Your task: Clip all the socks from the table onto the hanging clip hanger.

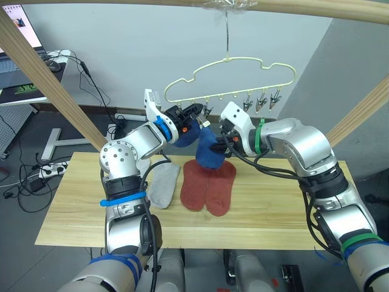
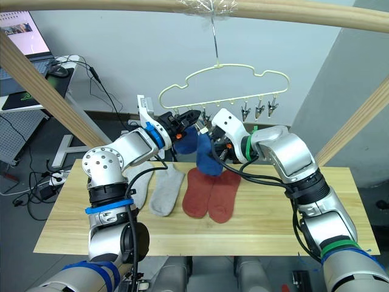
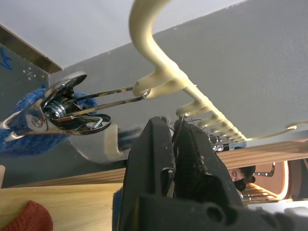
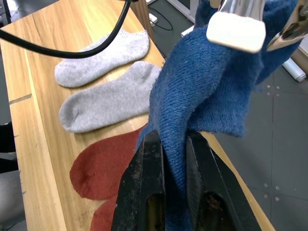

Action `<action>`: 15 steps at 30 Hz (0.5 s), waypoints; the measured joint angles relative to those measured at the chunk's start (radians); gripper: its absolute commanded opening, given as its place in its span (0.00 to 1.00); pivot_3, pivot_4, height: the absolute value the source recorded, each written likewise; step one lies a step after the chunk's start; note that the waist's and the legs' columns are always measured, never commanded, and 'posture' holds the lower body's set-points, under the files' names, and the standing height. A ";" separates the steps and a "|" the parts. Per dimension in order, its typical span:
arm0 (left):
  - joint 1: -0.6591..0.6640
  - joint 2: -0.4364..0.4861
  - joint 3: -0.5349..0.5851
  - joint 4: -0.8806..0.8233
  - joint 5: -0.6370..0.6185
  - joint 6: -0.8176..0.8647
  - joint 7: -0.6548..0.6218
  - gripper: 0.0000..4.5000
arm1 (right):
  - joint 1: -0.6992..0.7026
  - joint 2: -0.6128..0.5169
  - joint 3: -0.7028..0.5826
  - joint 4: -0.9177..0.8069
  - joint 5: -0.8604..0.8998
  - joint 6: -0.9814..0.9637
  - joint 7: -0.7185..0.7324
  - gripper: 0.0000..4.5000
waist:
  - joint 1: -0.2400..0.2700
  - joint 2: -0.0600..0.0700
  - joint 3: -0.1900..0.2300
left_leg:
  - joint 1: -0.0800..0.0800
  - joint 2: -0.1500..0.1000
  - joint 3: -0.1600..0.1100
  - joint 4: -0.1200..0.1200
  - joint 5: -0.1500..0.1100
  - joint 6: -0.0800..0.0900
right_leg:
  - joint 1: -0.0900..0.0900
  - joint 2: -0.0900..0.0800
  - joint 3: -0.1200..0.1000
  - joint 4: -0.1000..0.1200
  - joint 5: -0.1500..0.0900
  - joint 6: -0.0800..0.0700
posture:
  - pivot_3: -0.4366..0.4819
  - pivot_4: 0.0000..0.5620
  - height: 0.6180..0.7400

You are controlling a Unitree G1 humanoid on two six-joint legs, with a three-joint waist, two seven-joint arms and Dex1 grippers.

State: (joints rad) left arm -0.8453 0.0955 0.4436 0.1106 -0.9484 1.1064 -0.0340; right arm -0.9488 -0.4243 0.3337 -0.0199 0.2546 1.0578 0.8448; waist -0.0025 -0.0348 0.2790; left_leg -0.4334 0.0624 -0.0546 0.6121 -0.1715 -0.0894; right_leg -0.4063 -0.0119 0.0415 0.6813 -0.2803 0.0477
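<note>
the pale yellow clip hanger (image 1: 231,76) hangs by its long hook from a wooden pole across the top of the frame, with a row of small metal clips along its lower bar. at centre frame, just under the left end of that bar, both arms meet. the right gripper (image 4: 174,144) has its fingers (image 4: 147,187) pinching a blue sock (image 4: 202,91), which hangs up off the desk. a second blue sock (image 1: 187,135) sits just beside it, up at the clips by the left gripper (image 1: 193,115). in the left wrist view that gripper's fingers (image 3: 154,159) are pressed close together just under the hanger bar, and i cannot tell whether they hold anything; a metal clip (image 3: 57,113) beside them bites blue knit. lower centre, on the light wood desk (image 1: 273,207), two rust red socks (image 1: 209,185) lie side by side and touching, with two light grey socks (image 4: 103,79) just to their left.
</note>
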 measured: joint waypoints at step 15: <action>0.029 -0.001 -0.025 -0.039 -0.001 -0.002 -0.008 0.02 | -0.062 0.035 0.005 0.111 -0.026 -0.061 -0.017 0.13 | 0.001 0.000 0.000 | 0.000 0.000 0.000 0.000 0.000 0.000 | 0.000 0.000 0.000 0.000 0.000 0.000 | 0.56 0.36 1.00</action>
State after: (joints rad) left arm -0.8163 0.0942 0.4187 0.0718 -0.9498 1.1040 -0.0415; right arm -1.0109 -0.3896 0.3387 0.0913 0.2287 0.9963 0.8278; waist -0.0018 -0.0348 0.2790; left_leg -0.4334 0.0624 -0.0546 0.6120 -0.1714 -0.0896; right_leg -0.4064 -0.0120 0.0414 0.6814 -0.2802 0.0476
